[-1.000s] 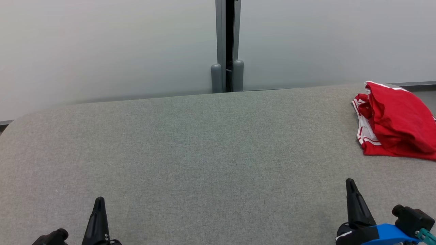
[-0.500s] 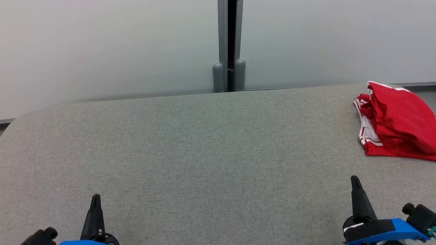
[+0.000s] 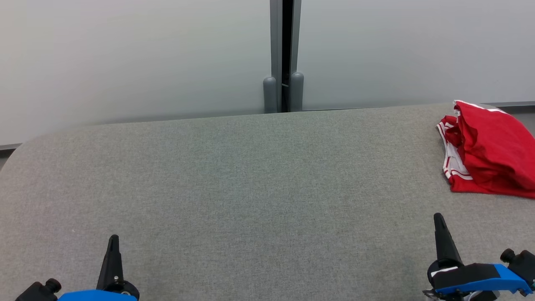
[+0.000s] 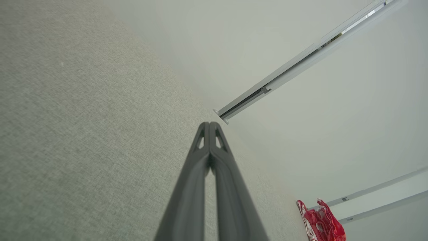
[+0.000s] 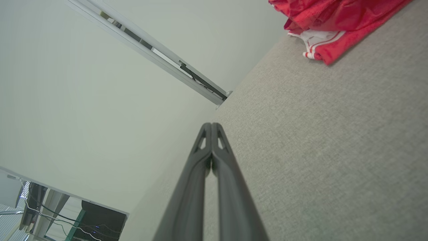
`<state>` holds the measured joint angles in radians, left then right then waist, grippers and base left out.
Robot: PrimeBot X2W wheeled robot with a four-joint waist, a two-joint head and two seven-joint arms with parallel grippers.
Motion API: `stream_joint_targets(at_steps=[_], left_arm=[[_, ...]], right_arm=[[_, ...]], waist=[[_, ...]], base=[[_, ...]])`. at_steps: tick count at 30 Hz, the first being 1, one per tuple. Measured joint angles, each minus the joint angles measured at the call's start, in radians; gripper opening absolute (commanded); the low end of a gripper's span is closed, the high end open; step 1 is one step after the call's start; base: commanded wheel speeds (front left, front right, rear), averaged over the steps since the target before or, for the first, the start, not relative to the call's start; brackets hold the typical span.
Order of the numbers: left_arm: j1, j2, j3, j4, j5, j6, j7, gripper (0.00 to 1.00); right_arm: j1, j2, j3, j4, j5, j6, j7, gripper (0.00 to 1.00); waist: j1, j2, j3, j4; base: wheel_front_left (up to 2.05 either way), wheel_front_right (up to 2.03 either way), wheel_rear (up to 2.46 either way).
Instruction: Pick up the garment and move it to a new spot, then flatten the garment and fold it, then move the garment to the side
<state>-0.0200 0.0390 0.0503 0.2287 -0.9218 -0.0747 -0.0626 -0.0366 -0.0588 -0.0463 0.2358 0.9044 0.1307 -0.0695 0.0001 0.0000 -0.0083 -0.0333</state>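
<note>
Red garment (image 3: 489, 154): folded bundle, far right of worktop (image 3: 250, 188), partly cut off. Left gripper (image 3: 113, 239), right gripper (image 3: 438, 217): fully closed, empty, well apart from it. We judge every step done.

A grey fabric-covered table (image 3: 234, 175) bears a folded red garment (image 3: 489, 154) at its far-right corner.

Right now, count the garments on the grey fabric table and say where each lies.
1: a folded red garment with white stripes, far right on the grey fabric table, beyond the right tool. Anything past the frame edge is hidden.
</note>
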Motion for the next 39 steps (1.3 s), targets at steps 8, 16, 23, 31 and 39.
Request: stream_joint_targets(at_steps=[8,16,23,31,39], left_arm=[[-0.014,0.001,0.008,0.002,-0.093,-0.008,0.024,0.00],[-0.022,0.002,0.015,0.005,-0.182,-0.015,0.045,0.00],[-0.032,0.004,0.022,0.007,-0.253,-0.022,0.063,0.00],[-0.041,0.004,0.030,0.009,-0.329,-0.025,0.085,0.00],[-0.051,0.005,0.038,0.012,-0.409,-0.033,0.106,0.00]], right_arm=[[-0.010,0.000,-0.008,0.002,0.097,0.000,0.027,0.00],[-0.020,0.000,-0.016,0.003,0.187,0.000,0.049,0.00],[-0.024,0.000,-0.023,0.004,0.260,0.000,0.068,0.00],[-0.032,0.000,-0.030,0.005,0.339,0.000,0.087,0.00],[-0.041,0.000,-0.037,0.007,0.422,0.000,0.107,0.00]], waist=[[0.0000,0.0000,0.001,0.003],[0.0000,0.0000,0.002,0.007],[0.0000,0.0000,0.003,0.010],[0.0000,0.0000,0.004,0.013],[-0.0001,0.0000,0.005,0.017]], base=[[0.00,0.00,0.00],[0.00,0.00,0.00],[0.00,0.00,0.00],[0.00,0.00,0.00],[0.00,0.00,0.00]])
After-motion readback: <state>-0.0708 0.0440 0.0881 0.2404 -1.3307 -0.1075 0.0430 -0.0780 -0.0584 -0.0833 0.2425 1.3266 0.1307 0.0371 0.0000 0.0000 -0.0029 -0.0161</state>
